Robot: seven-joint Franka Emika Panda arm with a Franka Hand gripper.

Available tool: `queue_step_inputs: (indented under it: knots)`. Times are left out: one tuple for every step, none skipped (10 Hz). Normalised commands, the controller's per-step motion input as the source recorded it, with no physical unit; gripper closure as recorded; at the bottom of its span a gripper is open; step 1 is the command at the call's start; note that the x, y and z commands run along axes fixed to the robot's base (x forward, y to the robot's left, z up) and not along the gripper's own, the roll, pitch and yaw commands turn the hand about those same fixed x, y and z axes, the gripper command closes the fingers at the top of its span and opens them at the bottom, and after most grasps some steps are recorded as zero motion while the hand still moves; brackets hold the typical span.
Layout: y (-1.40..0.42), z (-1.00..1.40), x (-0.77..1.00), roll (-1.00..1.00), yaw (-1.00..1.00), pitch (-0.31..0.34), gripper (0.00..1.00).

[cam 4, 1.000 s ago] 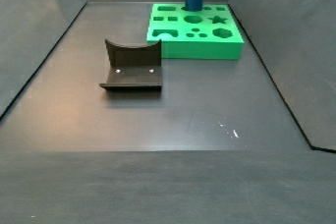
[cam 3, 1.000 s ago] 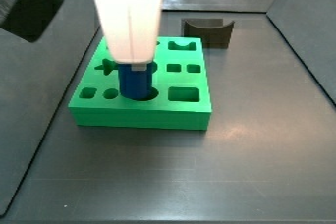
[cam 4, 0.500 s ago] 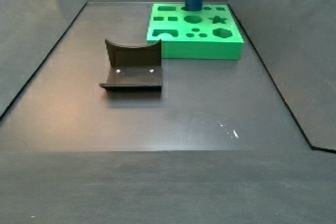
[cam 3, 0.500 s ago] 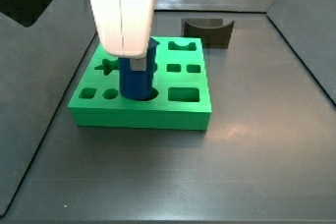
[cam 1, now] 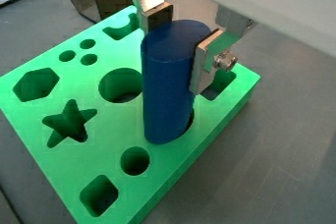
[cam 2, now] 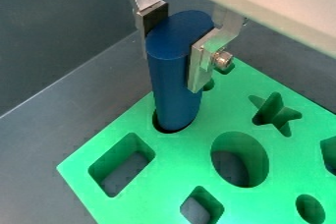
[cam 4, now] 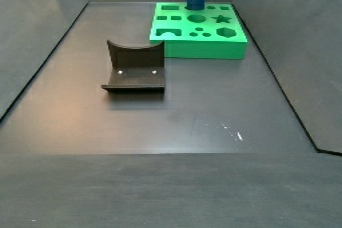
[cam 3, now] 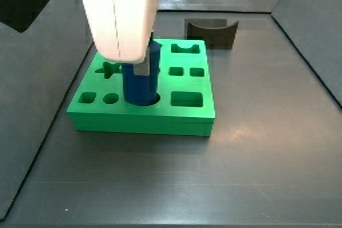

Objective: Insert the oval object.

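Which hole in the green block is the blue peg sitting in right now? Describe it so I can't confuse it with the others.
Find the green block on the dark floor; the gripper is above it, its silver fingers on either side of the upright blue peg. The peg's lower end stands in a rounded hole near the block's edge, next to the empty round hole. It is the only filled hole.

Dark grey floor (cam 4: 160, 132) carries green block (cam 4: 201, 42) at far end, fixture (cam 4: 134, 69) mid-floor, close together.
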Motion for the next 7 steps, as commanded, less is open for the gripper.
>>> queue_step_inputs:
  knots:
    - [0.0, -0.47, 0.25, 0.07, 0.0, -0.101, 1.0]
    - [0.0, -0.64, 0.03, -0.01, -0.05, -0.203, 1.0]
    - [0.0, -0.59, 0.0, -0.11, -0.19, -0.221, 1.0]
    - [0.06, -0.52, -0.05, -0.13, -0.13, -0.266, 1.0]
    - [0.11, -0.46, -0.29, -0.11, 0.0, -0.324, 1.0]
    - [0.04, -0.47, -0.23, -0.1, 0.0, -0.306, 1.0]
    - [0.0, -0.47, -0.19, -0.13, 0.0, -0.299, 1.0]
